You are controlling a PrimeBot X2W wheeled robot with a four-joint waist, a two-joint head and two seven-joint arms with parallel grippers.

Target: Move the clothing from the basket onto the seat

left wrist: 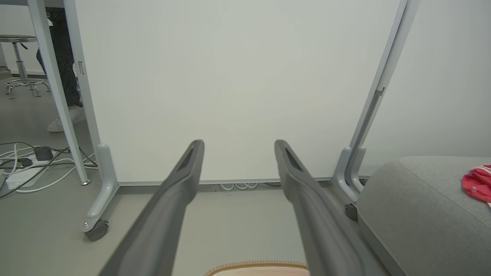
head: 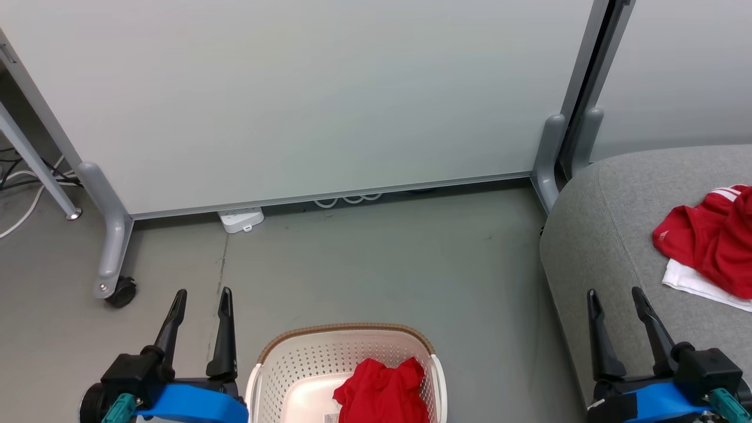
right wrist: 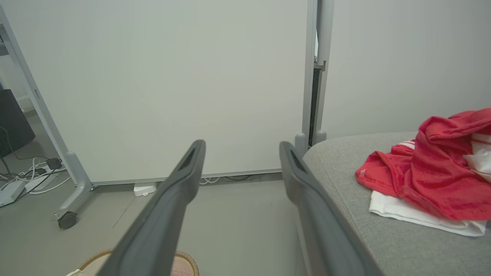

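Clothing is split: one red garment lies bunched in the basket, the other garment on the grey seat. Your left gripper and right gripper stand wide, empty; lower one onto the bunch's peak, pinch deep, lift clear.

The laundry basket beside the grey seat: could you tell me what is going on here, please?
The robot is partway through moving clothing from the basket to the seat. One red garment already lies on the seat, partly over a white cloth. A second red garment is in the basket. The left gripper, beside the basket, and the right gripper, by the seat's edge, are both open and hold nothing.
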